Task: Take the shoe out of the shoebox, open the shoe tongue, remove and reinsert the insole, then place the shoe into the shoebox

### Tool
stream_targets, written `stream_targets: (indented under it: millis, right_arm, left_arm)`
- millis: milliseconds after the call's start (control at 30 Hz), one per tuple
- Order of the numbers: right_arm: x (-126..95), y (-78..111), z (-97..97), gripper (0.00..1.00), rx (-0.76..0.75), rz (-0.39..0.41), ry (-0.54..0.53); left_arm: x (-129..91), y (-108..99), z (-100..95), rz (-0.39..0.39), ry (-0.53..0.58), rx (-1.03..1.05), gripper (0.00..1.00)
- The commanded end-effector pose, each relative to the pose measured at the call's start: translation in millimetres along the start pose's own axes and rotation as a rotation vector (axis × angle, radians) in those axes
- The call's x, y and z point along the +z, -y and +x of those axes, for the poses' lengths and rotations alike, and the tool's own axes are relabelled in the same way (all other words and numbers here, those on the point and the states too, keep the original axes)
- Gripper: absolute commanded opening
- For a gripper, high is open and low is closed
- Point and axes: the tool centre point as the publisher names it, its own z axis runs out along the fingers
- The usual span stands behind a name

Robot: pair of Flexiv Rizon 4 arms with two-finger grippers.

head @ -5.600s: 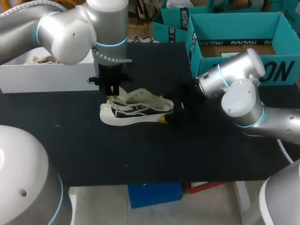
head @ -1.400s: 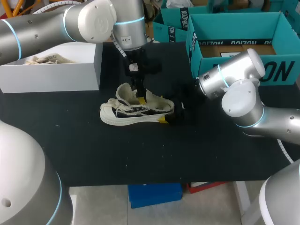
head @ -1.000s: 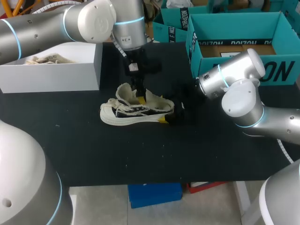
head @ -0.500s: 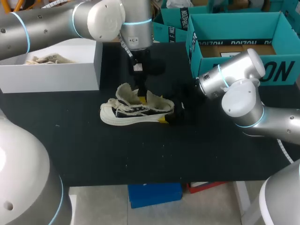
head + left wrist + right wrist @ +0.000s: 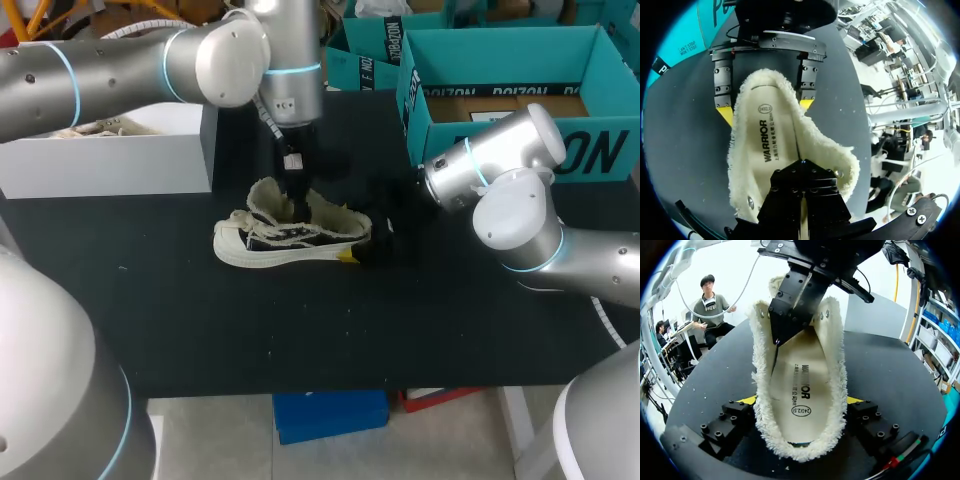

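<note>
And there was the shoe [image 5: 290,238], out on the black table [image 5: 300,330] near its middle, lying on its sole with the toe toward nine o'clock and the heel toward three. Its fuzzy collar gaped wide and the printed insole [image 5: 797,385] lay flat inside. The right gripper [image 5: 801,400] was clamped on the heel, one yellow tip on each side. From twelve o'clock the left gripper [image 5: 802,170] dipped into the opening with its fingers pinched together; whether they had caught the insole's edge could not be told. Out at ten o'clock of the shoe a white box [image 5: 110,165] stood on the table with another pale shoe inside. At two o'clock sat an open teal box [image 5: 610,150].
</note>
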Motion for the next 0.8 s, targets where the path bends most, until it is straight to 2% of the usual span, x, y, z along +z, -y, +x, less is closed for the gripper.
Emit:
stream_targets:
  millis: [33,467,800]
  right_arm:
    - [2,1.2,-0.4,0.0,0.001,0.001,0.002]
    - [2,1.2,-0.4,0.0,0.001,0.001,0.002]
    - [2,1.2,-0.4,0.0,0.001,0.001,0.002]
  left_arm:
    - [13,1,-0.9,0.001,-0.009,-0.003,0.0]
    - [31,-3,7.7,-0.012,-0.005,-0.031,0.0]
    - [37,-8,6.2,-0.01,0.042,-0.068,0.0]
